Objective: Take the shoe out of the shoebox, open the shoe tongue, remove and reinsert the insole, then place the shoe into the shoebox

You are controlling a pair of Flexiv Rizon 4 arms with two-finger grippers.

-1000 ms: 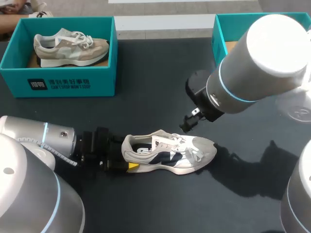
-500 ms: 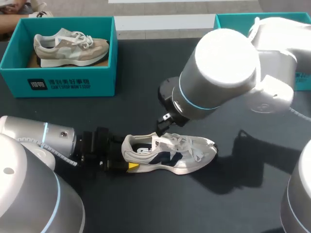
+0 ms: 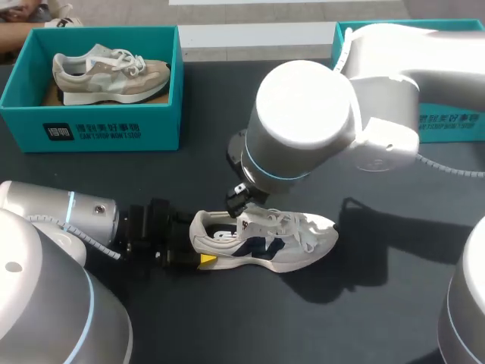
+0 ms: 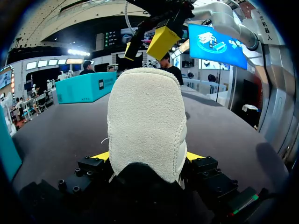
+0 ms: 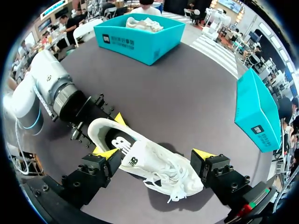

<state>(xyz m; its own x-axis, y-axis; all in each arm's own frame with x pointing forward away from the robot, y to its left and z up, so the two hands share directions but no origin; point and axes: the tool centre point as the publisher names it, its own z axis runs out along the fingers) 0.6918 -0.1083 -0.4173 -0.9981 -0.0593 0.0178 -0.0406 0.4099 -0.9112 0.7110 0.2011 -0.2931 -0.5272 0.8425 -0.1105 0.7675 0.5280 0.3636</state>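
Our left end effector (image 4: 147,157) clamps the heel of the white lace-up sneaker with the navy logo (image 3: 265,241), closing that end. Our right end effector (image 5: 154,155) hangs spread over the tongue, and our bulky grey right arm (image 3: 303,129) covers the approach from behind. The toe side and the near strip of dark tabletop (image 3: 303,318) give passage. A teal cardboard shoebox holding a beige sneaker (image 3: 91,130) and a second teal shoebox (image 3: 455,125) stand at the far corners, a wide lane between them.

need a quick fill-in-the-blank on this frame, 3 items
1. The left gripper grips the white shoe by its ____.
2. The right gripper hangs over that shoe, fingers ____.
3. The beige shoe lies in a ____ shoebox.
Missing: heel; open; teal.
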